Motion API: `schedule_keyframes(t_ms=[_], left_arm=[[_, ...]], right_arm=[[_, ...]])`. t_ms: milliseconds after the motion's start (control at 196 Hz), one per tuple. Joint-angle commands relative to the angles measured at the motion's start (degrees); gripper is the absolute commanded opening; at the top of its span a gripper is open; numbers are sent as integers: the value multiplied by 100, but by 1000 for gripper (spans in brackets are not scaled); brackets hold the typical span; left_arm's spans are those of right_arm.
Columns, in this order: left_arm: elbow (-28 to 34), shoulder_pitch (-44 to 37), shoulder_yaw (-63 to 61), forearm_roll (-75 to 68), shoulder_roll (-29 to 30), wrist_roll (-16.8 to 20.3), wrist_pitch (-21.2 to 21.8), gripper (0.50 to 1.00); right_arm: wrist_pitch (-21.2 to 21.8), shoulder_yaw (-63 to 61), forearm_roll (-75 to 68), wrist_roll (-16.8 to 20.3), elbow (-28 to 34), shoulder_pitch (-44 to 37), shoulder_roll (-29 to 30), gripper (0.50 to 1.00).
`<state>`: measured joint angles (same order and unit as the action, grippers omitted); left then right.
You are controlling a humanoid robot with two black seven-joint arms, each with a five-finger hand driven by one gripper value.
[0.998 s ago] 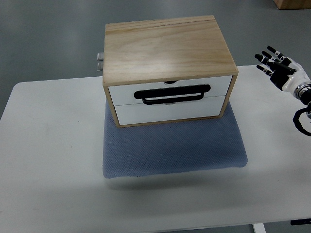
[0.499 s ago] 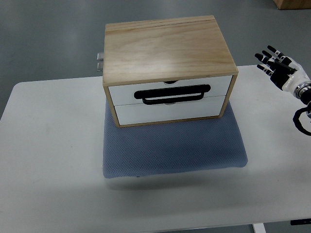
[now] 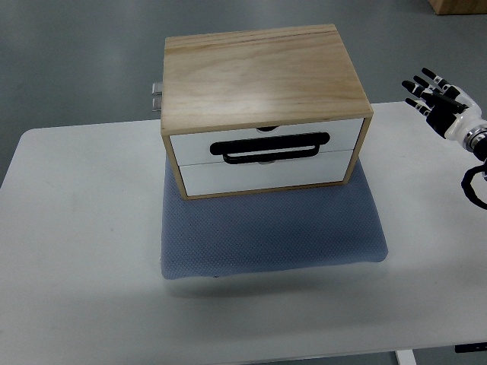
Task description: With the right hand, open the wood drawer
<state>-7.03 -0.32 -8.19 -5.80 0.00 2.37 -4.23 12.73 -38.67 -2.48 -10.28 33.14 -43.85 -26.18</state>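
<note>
A light wooden drawer box [image 3: 262,84] stands on a blue-grey mat [image 3: 270,232] on the white table [image 3: 76,228]. Its front faces me with two white drawer fronts, both flush and closed. A black bar handle [image 3: 270,146] lies across the seam between them. My right hand [image 3: 435,97] hovers over the table's far right edge, fingers spread and empty, well to the right of the box and lower than its top front edge. The left arm does not show.
A small metal fitting [image 3: 156,96] sticks out behind the box's left rear corner. A black cable loop [image 3: 473,186] hangs by my right forearm. A brown cardboard corner [image 3: 456,6] shows at the top right. Grey floor lies beyond the table.
My right hand has drifted slightly right and up, away from the box. The drawers have not moved.
</note>
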Motion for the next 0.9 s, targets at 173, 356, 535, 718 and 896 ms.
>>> schedule_keyframes(t_ms=[173,356,535,718,896], left_arm=[[0,5,1,0,0,0,1,1000],[0,5,1,0,0,0,1,1000],[0,-3,1,0,0,0,1,1000],[0,5,1,0,0,0,1,1000],[0,-3,-7,0,0,0,1,1000]], right_arm=[[2,9,-6,-9,0,43,-1,944],[2,0,-6,-9,0,61,17,944],[-24,-9,-15,-18,9,52,-1,944],[19,0,-15,-18,26,25,-98,944],[63,0,-24,-18,79,-98,-335,944]])
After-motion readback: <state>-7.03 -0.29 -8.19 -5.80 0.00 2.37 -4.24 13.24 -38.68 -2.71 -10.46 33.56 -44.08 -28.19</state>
